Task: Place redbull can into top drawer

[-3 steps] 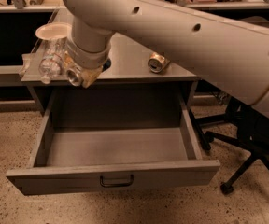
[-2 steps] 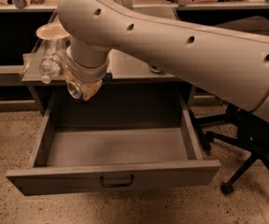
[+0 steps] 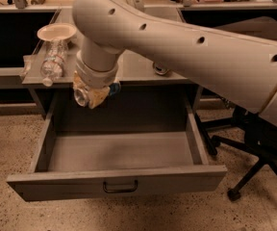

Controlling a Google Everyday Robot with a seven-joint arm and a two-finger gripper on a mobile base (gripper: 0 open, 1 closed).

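Gripper (image 3: 93, 93) has swung off the grey countertop surface (image 3: 138, 69) within the last second. It now hangs just past the front edge, above the rear of the wide grey metal top drawer (image 3: 177, 178), which is pulled open. My fingers are clamped on the slim blue-and-silver metal redbull can (image 3: 81, 98), tilted, silver top toward the camera. The carry looks nearly done — lowering and release remain, I judge.

Hidden: most of the can's body behind my wrist, and the round gold metal can (image 3: 160, 70) largely behind my arm. The clear plastic bottle (image 3: 52, 64) lies on the surface.
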